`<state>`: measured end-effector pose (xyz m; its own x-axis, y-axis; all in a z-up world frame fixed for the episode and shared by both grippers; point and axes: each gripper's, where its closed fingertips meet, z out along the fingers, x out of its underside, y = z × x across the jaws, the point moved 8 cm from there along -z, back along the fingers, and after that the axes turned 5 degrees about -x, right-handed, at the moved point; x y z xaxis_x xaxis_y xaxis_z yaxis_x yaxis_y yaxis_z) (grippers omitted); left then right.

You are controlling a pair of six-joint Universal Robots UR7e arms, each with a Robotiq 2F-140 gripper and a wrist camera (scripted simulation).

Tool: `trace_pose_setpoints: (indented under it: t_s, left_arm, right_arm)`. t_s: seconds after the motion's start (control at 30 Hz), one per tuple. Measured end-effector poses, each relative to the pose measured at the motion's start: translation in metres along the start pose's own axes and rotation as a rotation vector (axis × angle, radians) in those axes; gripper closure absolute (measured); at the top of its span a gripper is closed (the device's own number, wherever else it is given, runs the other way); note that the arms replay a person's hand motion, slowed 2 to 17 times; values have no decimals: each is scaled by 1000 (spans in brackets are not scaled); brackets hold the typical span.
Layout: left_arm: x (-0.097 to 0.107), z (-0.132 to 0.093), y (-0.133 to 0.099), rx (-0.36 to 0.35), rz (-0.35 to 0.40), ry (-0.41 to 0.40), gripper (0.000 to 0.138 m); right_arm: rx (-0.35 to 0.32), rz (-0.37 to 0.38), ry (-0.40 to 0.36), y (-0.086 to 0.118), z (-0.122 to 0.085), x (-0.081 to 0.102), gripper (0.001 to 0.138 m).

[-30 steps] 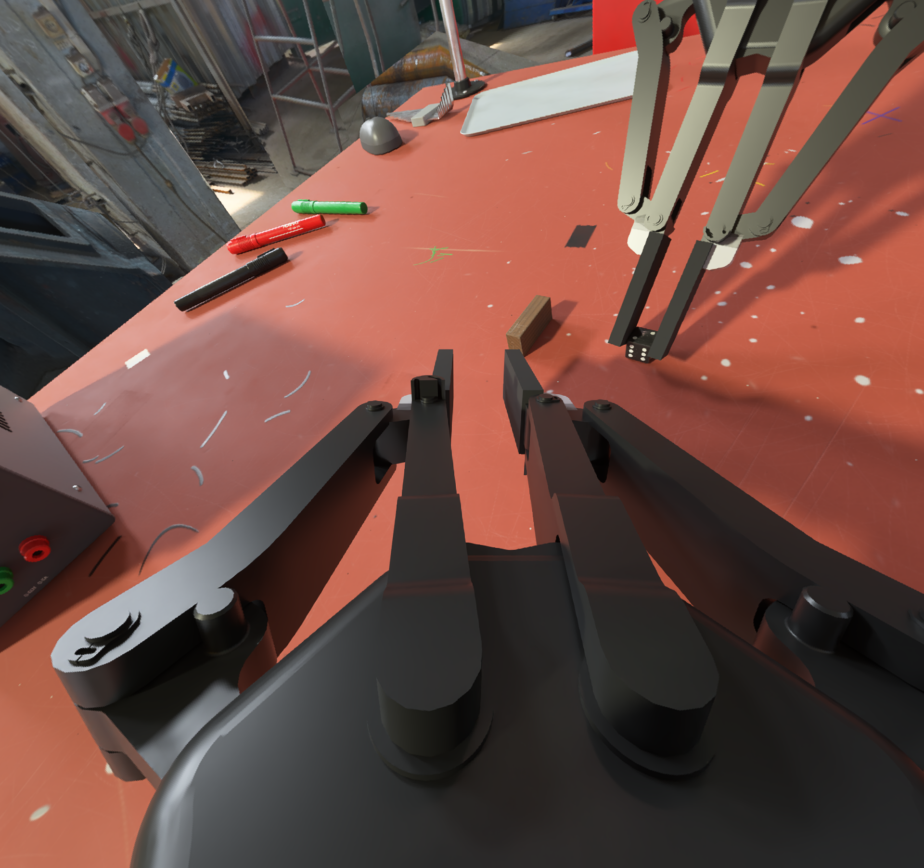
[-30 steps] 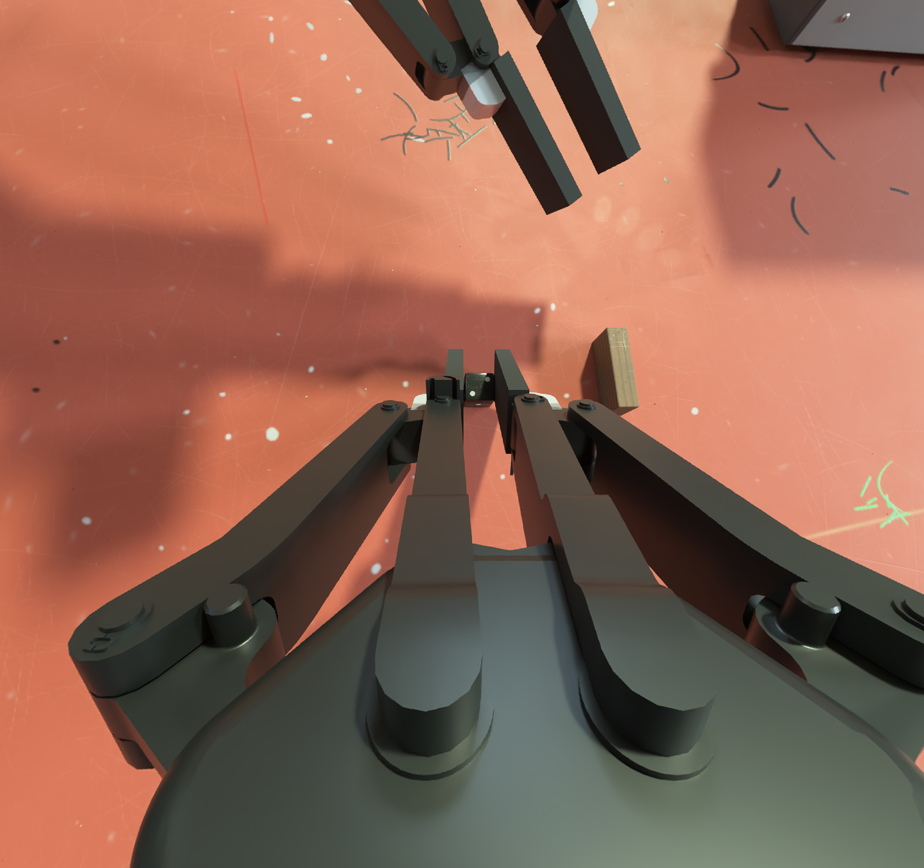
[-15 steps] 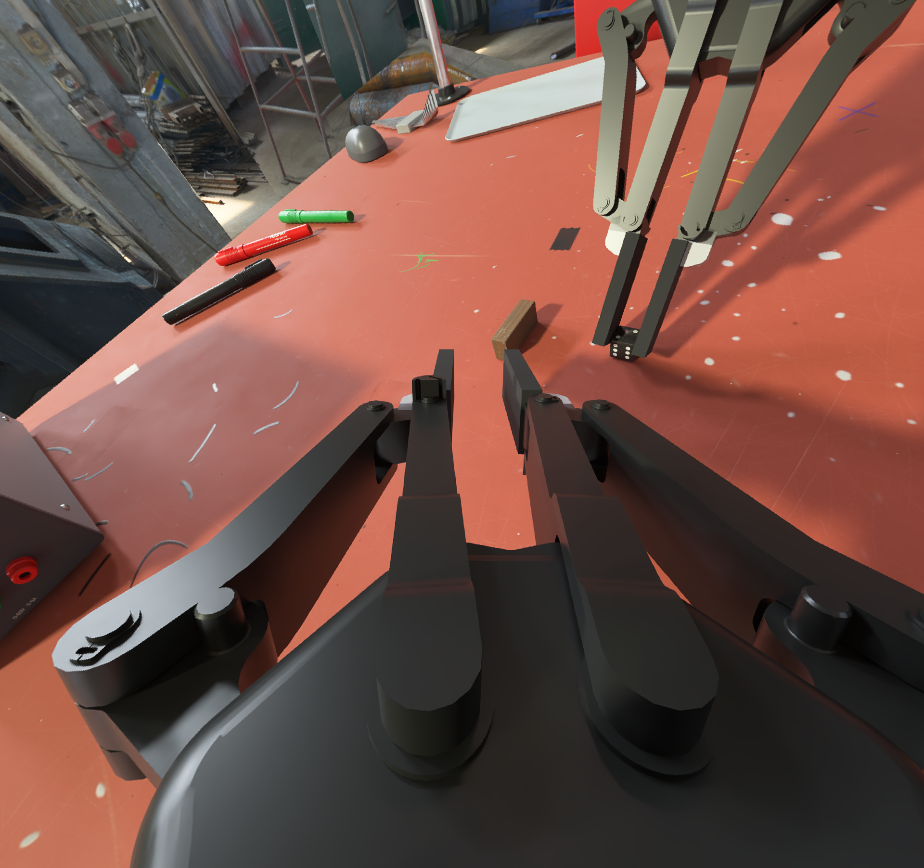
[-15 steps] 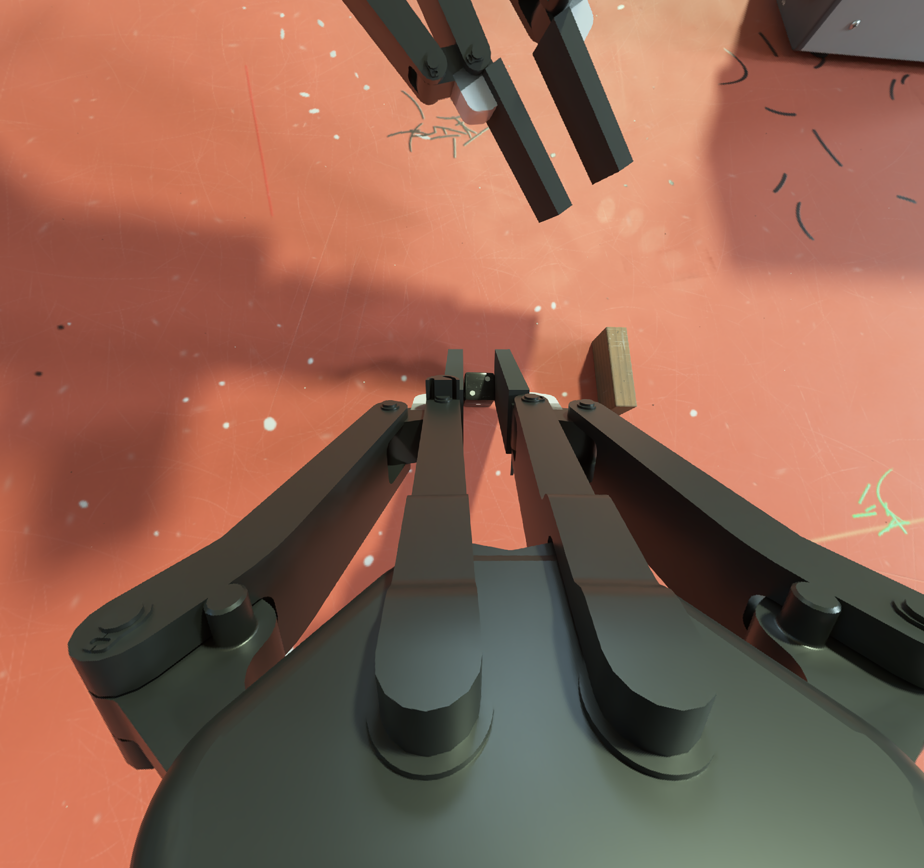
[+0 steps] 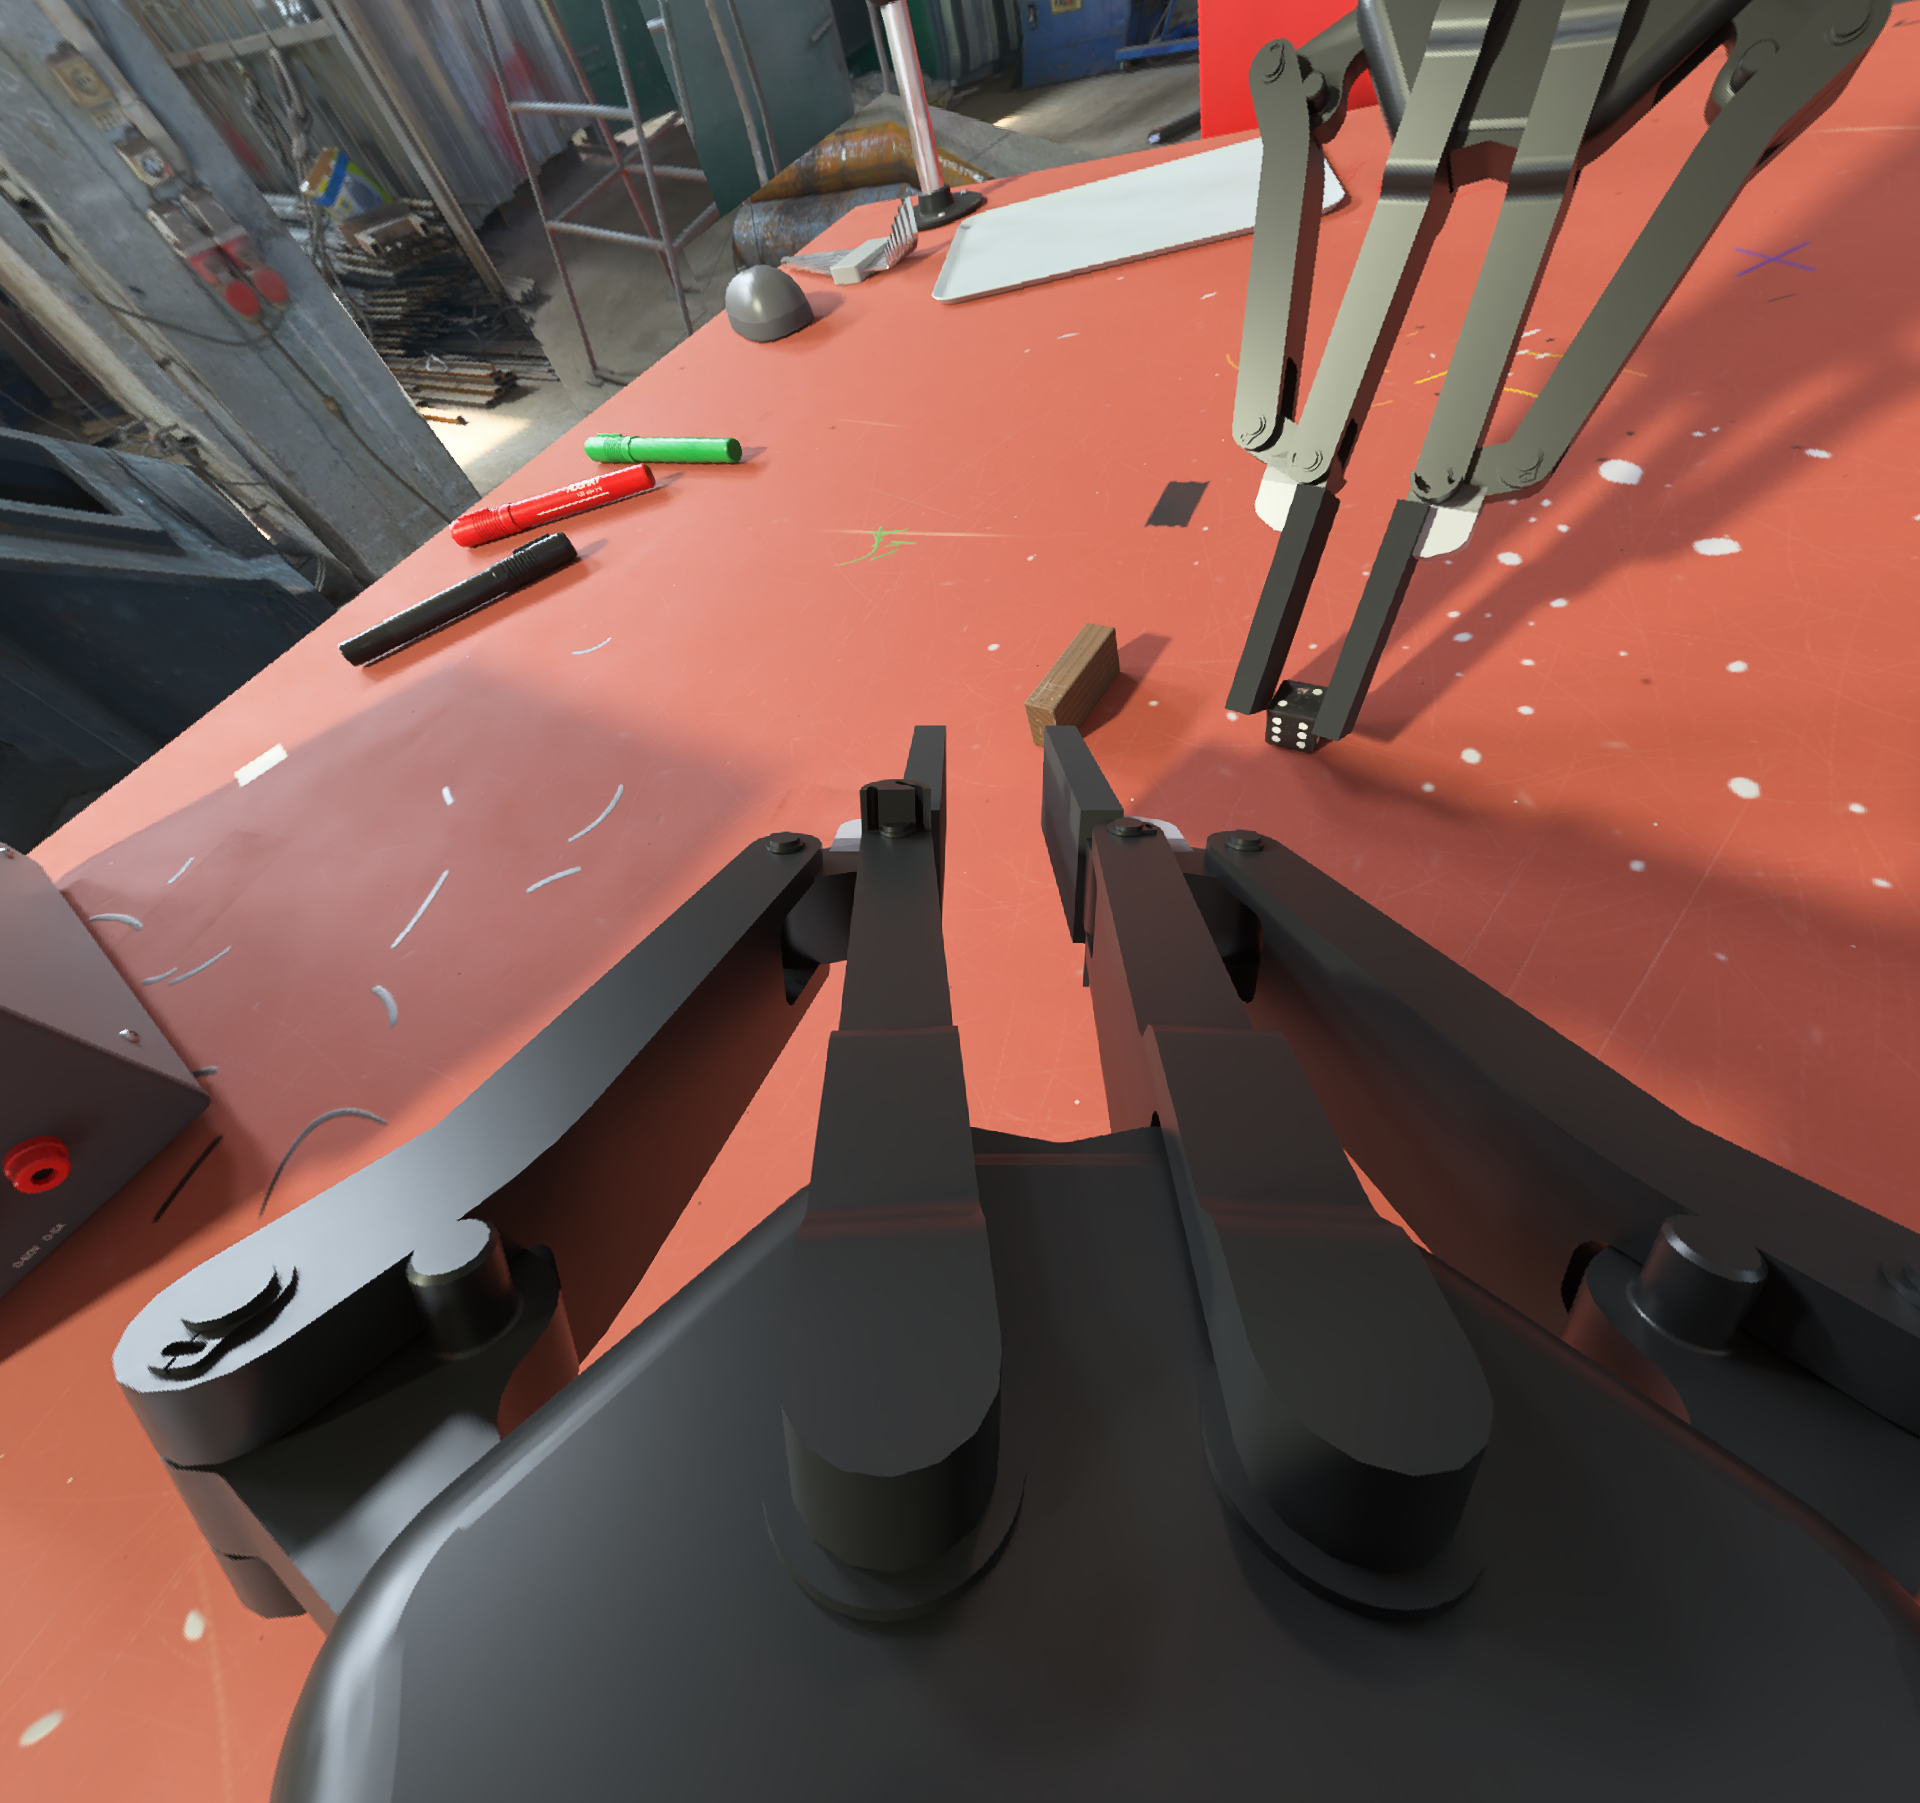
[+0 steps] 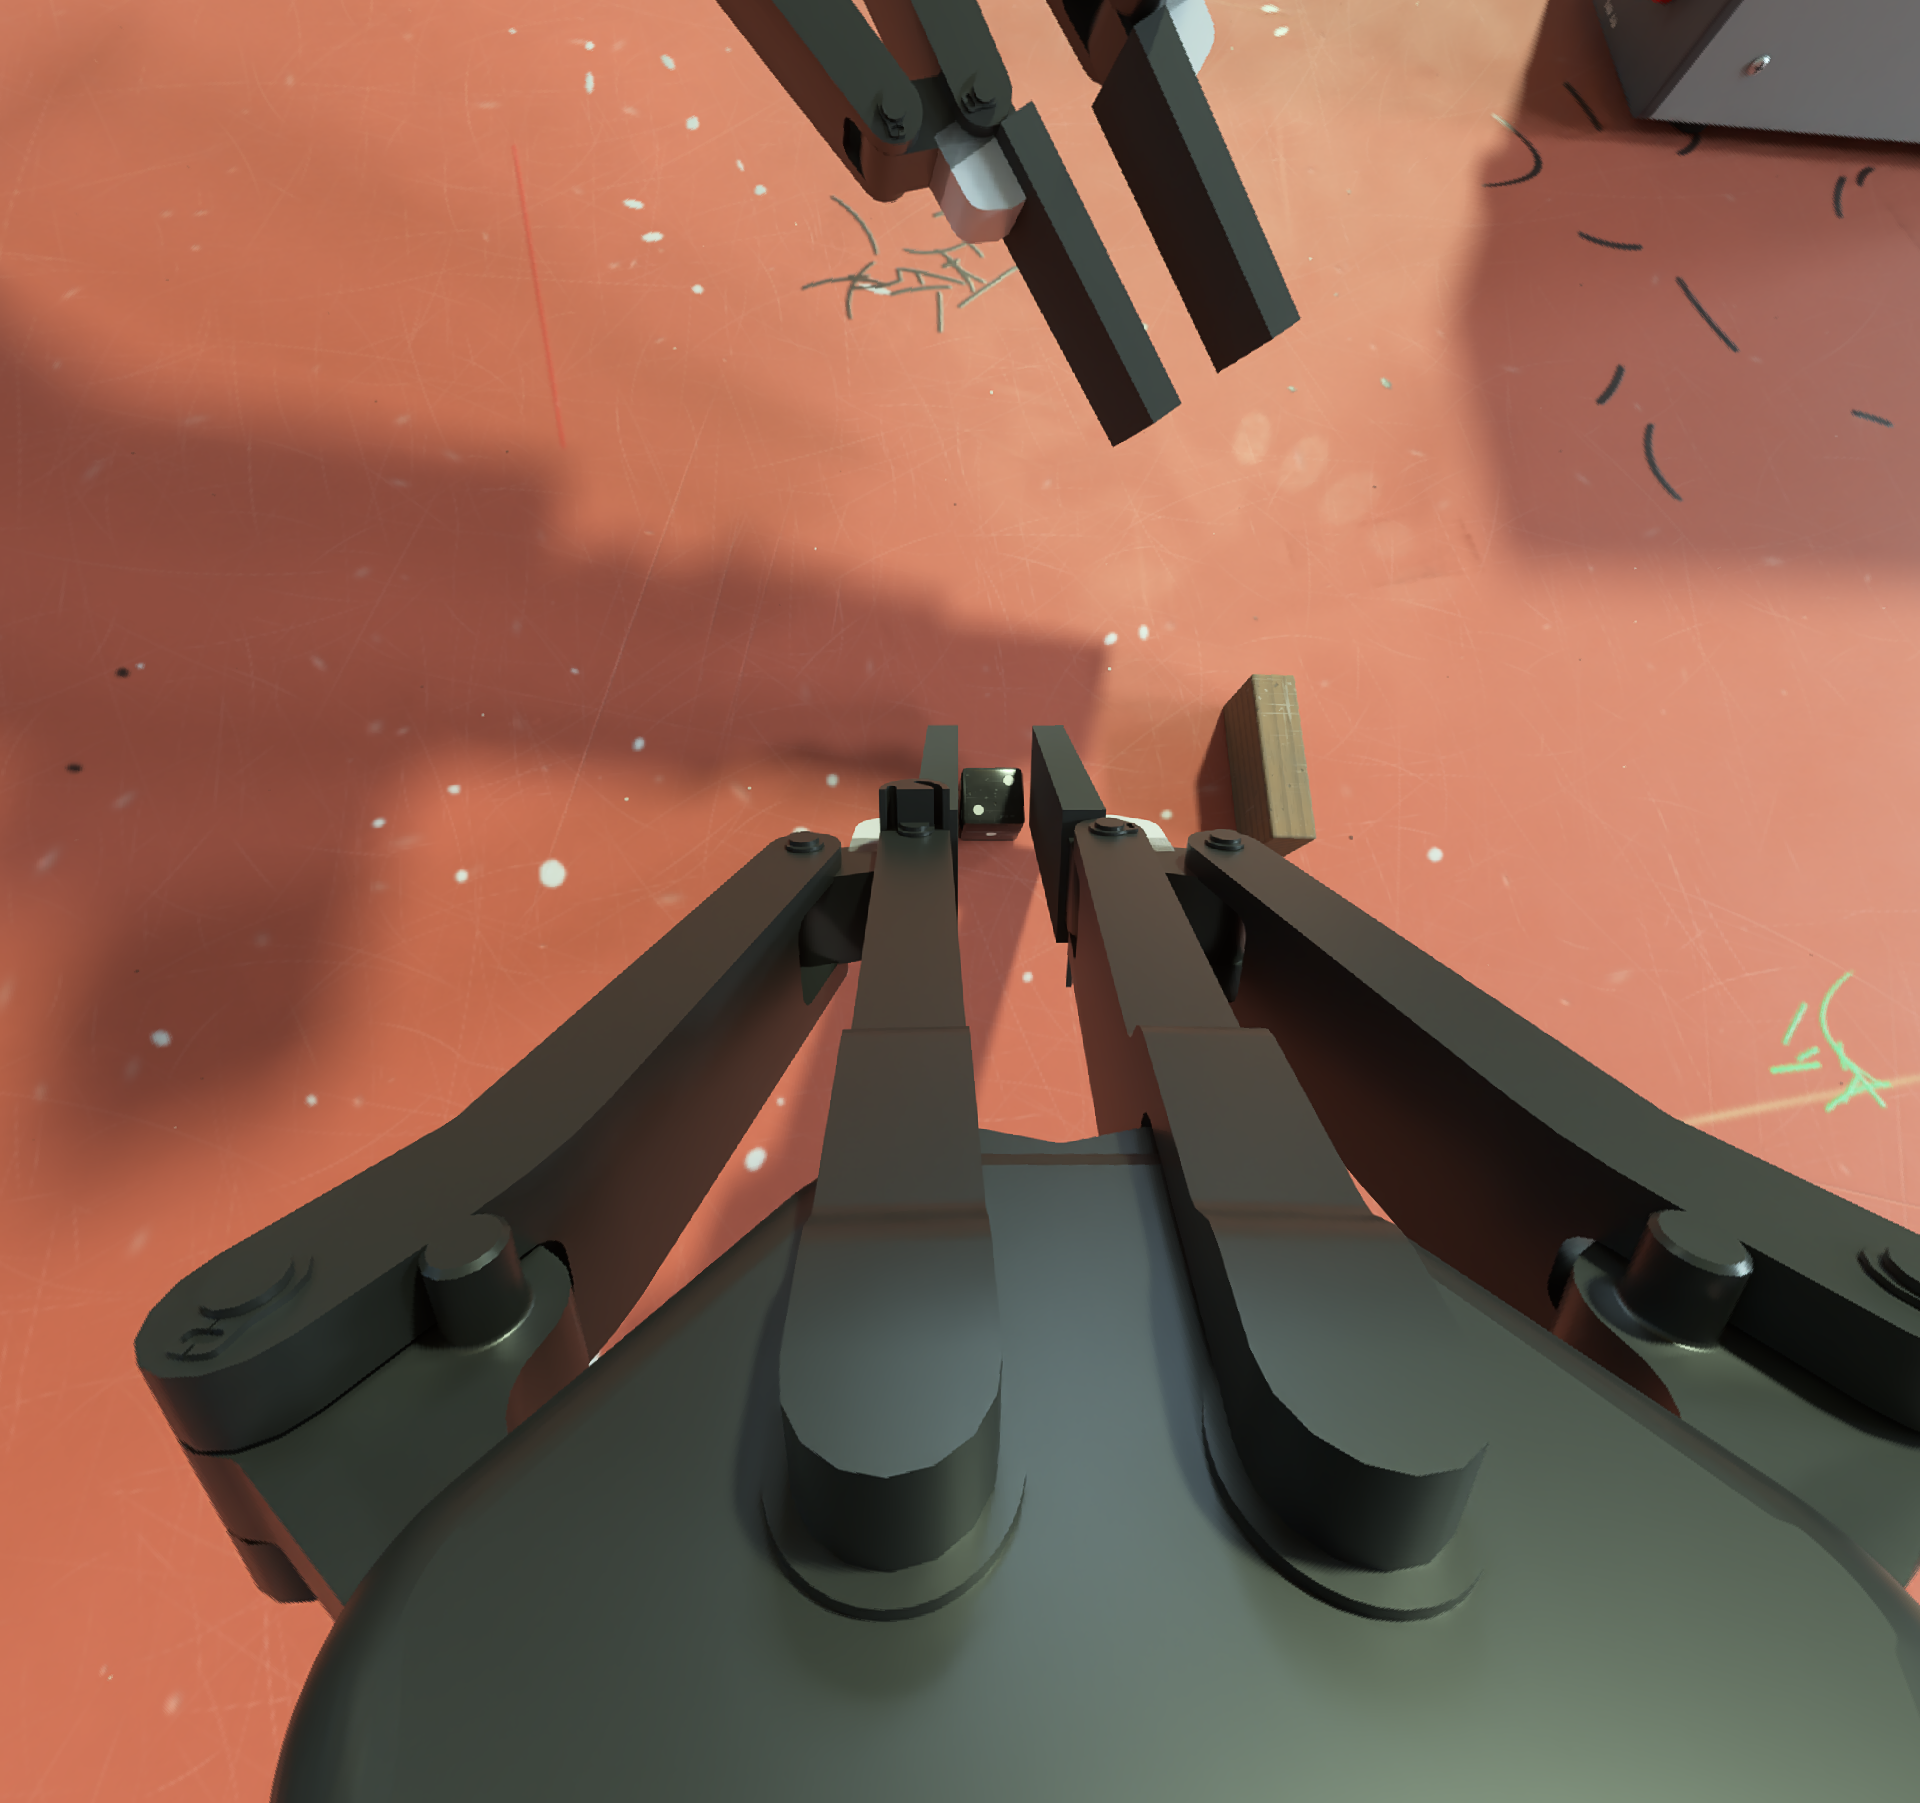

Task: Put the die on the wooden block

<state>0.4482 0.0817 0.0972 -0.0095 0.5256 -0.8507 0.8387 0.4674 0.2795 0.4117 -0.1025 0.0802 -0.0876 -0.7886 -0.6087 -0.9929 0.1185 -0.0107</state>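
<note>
A black die with white pips sits between the fingertips of my right gripper, which is open slightly wider than it, low at the red table. In the left wrist view the die pokes out below the right gripper's tips. The small wooden block lies flat on the table just right of the die, apart from it; it also shows in the left wrist view. My left gripper is empty, its fingers a narrow gap apart, hovering near the block. It shows in the right wrist view.
Green, red and black markers lie near the table's left edge. A white tray, a grey dome and a pole stand at the back. A grey box with sockets sits beside the left arm.
The left gripper has drawn back and turned a little, so the grey box slides a little further out of its view. The right gripper and die have hardly moved.
</note>
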Motion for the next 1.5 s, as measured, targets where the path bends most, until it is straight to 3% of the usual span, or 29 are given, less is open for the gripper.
trace_pose_setpoints:
  t_s: [0.97, 1.5]
  left_arm:
    - [1, -4, 5, -4, -41, -26, 116]
    - [1, -4, 4, -5, -37, -23, 116]
  right_arm:
    - [1, 40, -21, -1, 0, 2, 116]
    - [12, 22, -31, 2, 0, 3, 123]
